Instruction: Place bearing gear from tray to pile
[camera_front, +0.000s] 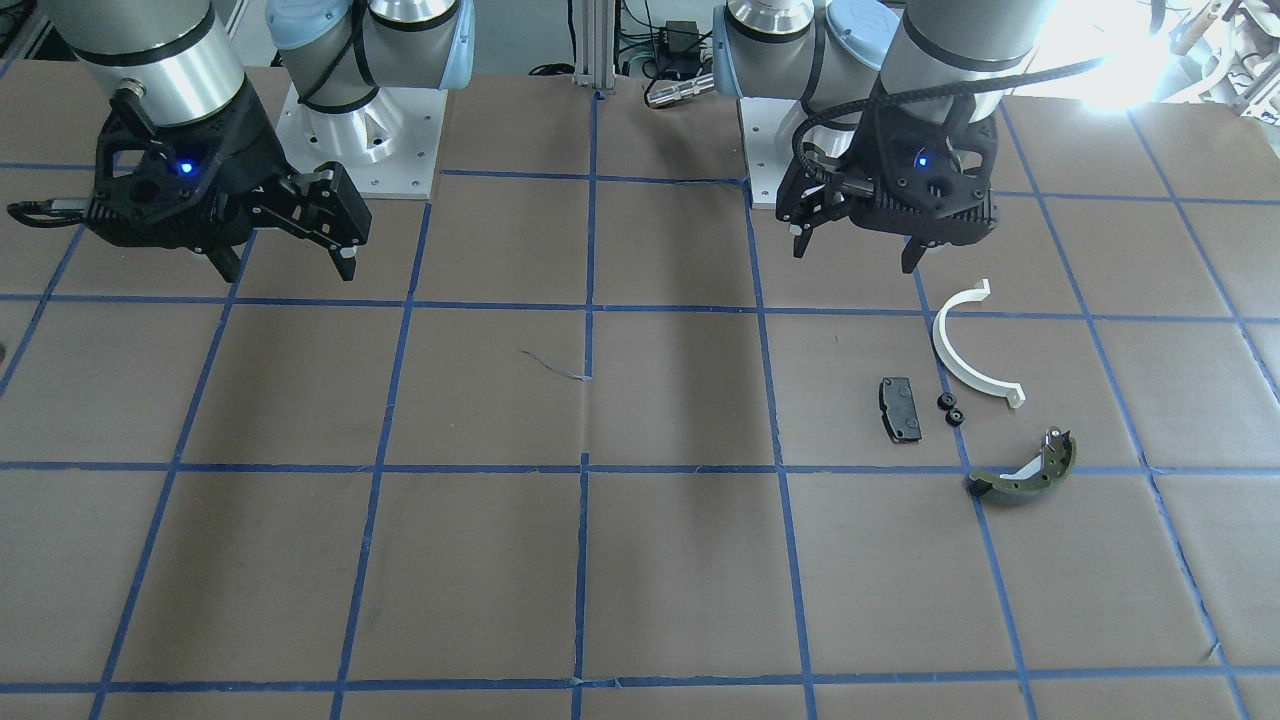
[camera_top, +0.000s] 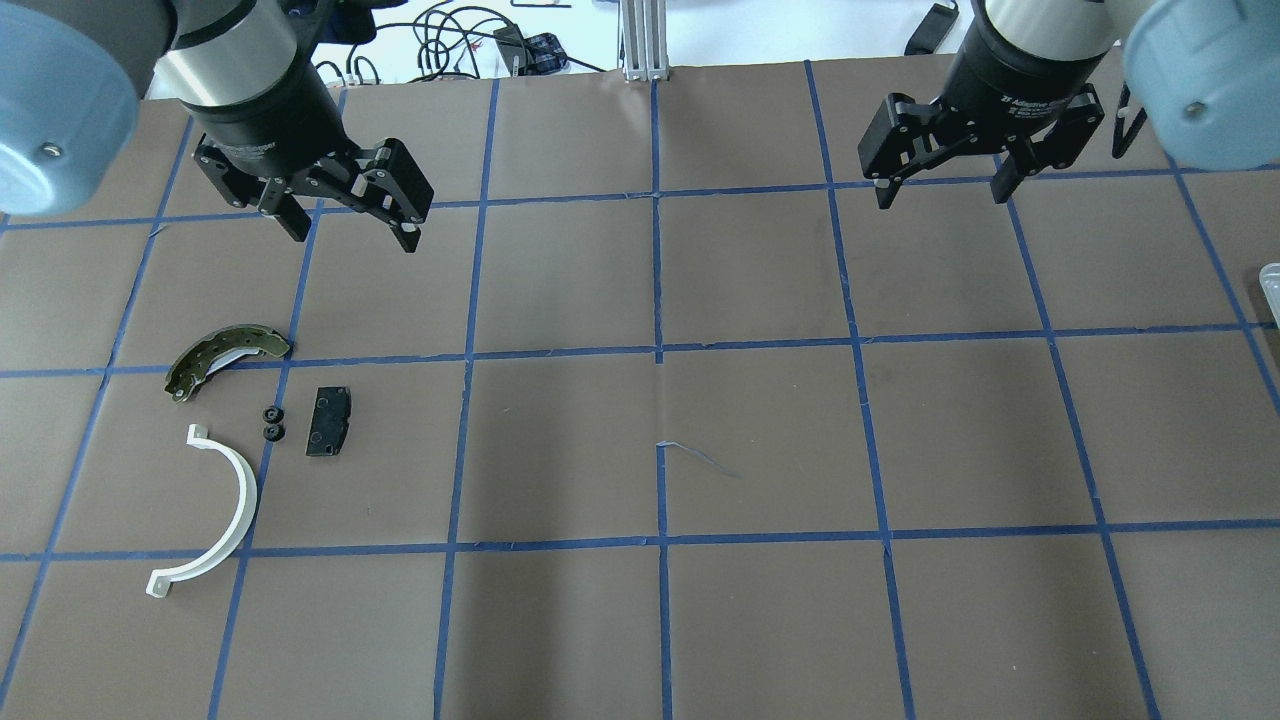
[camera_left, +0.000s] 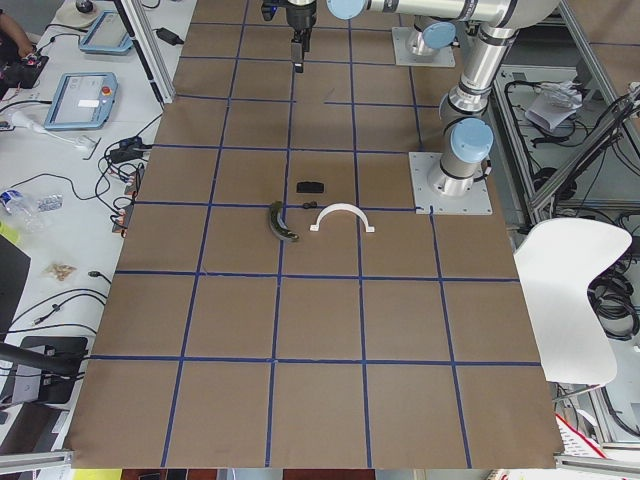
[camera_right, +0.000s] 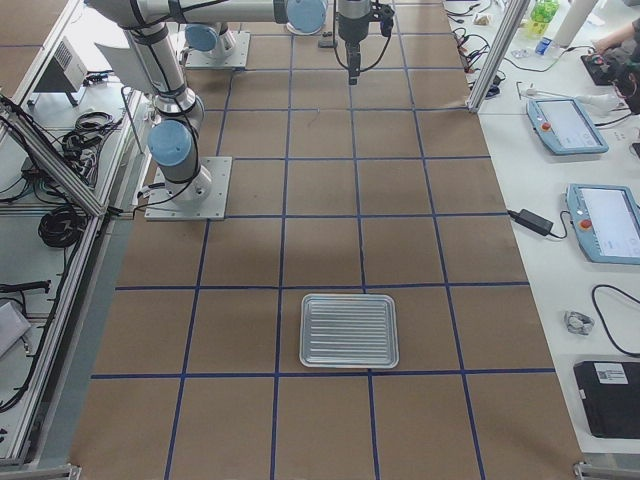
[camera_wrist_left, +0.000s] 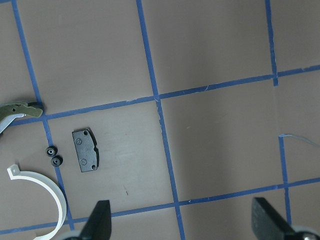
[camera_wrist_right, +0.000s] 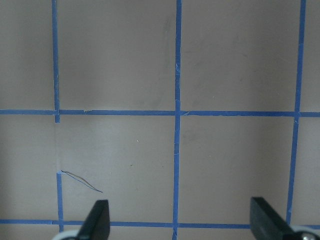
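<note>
Two small black bearing gears (camera_top: 271, 423) lie in the pile, between the black pad (camera_top: 328, 421) and the white half-ring (camera_top: 235, 500), with the olive shoe (camera_top: 215, 360) just on the far side. The tray (camera_right: 349, 331) sits well apart on the robot's right; I can make out no gear on it. The left gripper (camera_top: 352, 238) and right gripper (camera_top: 940, 198) hover above the table, jaws wide, holding nothing. Judgement: placing looks done. For any further gear — pinch low across its rim, release beside the pair, not on it.

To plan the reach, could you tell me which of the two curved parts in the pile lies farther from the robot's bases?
The olive-green shoe, the one with a metal end; the white half-ring lies nearer the robot.
</note>
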